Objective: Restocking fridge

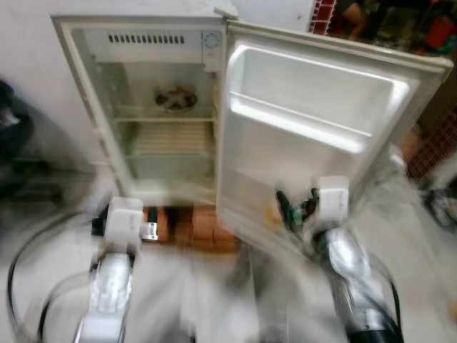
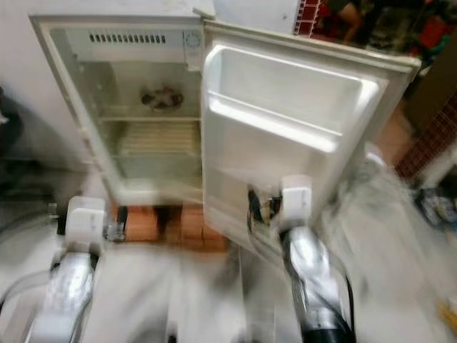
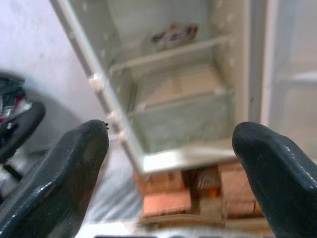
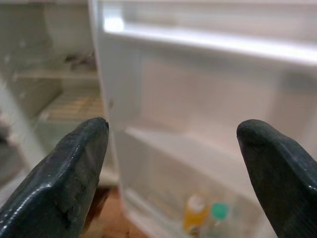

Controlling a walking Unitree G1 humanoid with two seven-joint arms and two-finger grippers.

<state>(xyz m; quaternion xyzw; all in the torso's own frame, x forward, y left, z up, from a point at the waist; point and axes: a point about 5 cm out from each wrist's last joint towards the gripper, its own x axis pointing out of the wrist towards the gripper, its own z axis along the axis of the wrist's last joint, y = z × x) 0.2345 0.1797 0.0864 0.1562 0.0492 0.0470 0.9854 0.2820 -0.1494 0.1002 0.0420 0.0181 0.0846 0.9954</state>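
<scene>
Fridge [image 1: 168,107] stands open, shelves nearly bare; two bottles [image 4: 203,215], seemingly, sit in the door [image 1: 307,121] rack. Left gripper [image 3: 168,173] and right gripper [image 4: 173,173] jaws spread, empty; restocking barely begun.

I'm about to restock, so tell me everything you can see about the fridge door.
The fridge door is white, plastic-looking, and swung wide open to the robot's right of the cabinet. Its inner face has moulded shelves: a deep recessed upper compartment with a bright ledge below, and a lower rack. At the bottom sit a yellow bottle and a green-capped bottle, both blurred. The right gripper hovers, fingers open, before the door's lower part; whether it touches is unclear.
</scene>
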